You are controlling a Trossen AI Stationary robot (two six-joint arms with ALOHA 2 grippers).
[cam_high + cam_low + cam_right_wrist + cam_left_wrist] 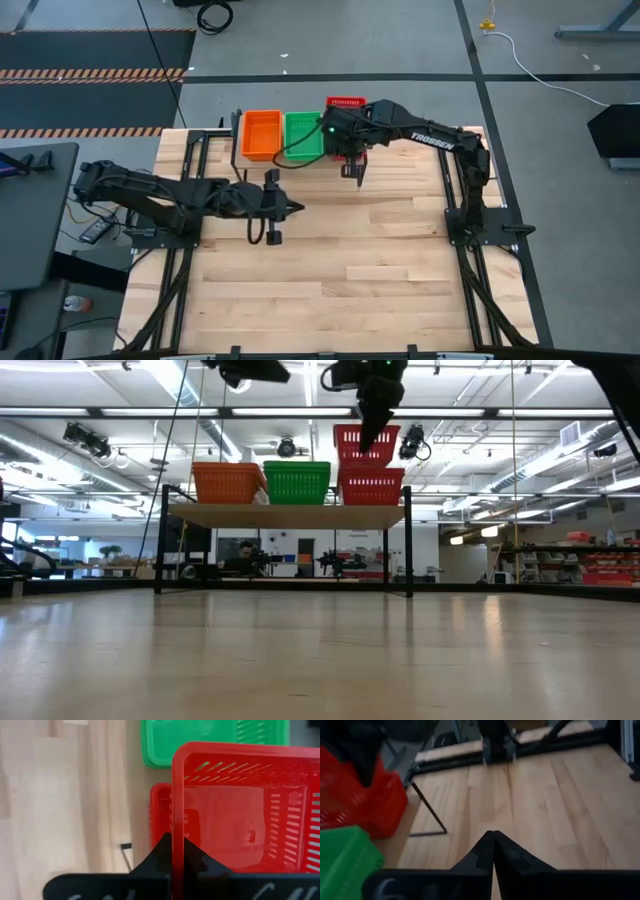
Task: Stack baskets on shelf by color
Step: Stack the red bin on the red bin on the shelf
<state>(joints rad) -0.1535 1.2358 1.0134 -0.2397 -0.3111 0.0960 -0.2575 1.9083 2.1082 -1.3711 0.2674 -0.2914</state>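
Observation:
The shelf [290,515] stands at the table's far edge. On its top rest an orange basket [228,482], a green basket [296,482] and a red basket [371,487], side by side on their bases. Just above that red one hangs another red basket [365,445], with my right gripper [177,851] shut on it; in the high view this gripper [348,148] is over the shelf's right end. My left gripper [290,207] is shut with nothing in it, over the table near the shelf's front, left of centre. My right gripper pinches the rim of one side wall [177,827] of the upper red basket, one finger inside the basket and one outside. The fingers come from above, slanting down, along that rim. The basket hangs nearly level, just over the red basket [159,815] on the shelf.
The shelf's thin black legs [160,540] stand on the wooden tabletop [380,260], which lies bare between the arms toward the near edge. The green basket [215,740] sits right beside the red ones. A person sits far back in the room [245,555].

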